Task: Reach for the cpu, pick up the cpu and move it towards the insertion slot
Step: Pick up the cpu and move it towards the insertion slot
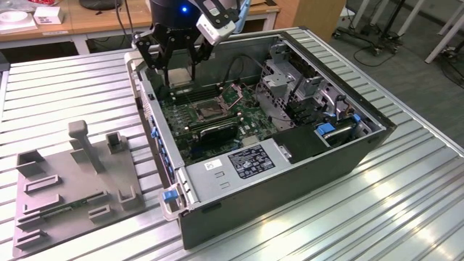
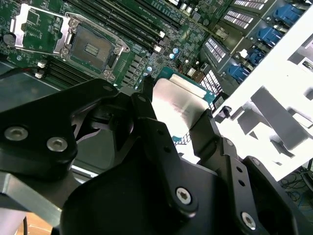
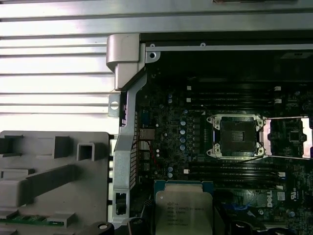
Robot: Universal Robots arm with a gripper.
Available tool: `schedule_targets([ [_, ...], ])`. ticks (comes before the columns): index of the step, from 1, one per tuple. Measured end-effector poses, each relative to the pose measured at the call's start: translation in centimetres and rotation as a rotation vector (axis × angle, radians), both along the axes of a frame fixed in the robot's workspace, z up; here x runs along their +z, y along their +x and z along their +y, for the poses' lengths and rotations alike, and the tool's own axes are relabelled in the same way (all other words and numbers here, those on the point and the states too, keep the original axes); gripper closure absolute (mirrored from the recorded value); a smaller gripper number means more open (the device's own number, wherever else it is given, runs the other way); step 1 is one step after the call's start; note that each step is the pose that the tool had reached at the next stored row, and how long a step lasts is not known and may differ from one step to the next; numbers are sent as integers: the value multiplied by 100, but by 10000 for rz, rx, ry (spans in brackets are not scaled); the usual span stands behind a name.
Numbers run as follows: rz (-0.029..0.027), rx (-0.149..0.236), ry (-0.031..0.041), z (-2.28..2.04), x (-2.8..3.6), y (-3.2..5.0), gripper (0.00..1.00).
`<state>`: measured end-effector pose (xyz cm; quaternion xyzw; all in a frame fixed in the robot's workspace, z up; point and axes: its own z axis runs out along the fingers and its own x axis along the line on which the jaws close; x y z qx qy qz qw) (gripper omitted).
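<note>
cpu: the cpu is a flat silvery square with a thin green rim, held off the board between the black fingers; in the first wrist view it sits at the lower middle of the frame, print side up.
gripper: the gripper is pinching the cpu, one finger on one edge and another on the opposite edge; in the exterior view it hangs at the upper middle of the frame, over the rear part of the open case.
insertion slot: the insertion slot is a silver-framed square socket with a dark centre, right of centre in the first wrist view; it appears at the upper left of the second wrist view and near the centre of the exterior view. The cpu is apart from it, not above it.
socket lid: a metal frame is swung open beside the socket.
memory slots: long dark slots run alongside the socket on the green board.
computer case: the computer case lies open side up on a ribbed metal table.
grey holder: a grey plastic holder with upright pegs and recesses sits on the table at the exterior view's left, a narrow green strip resting in it.
</note>
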<state>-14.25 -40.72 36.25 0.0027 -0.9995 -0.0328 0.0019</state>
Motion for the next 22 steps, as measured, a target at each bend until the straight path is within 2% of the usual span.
schedule_targets([
  [14, 0, 0, 0, 0, -2, 17, 45],
  [22, 0, -1, 1, 1, -7, 57, 45],
])
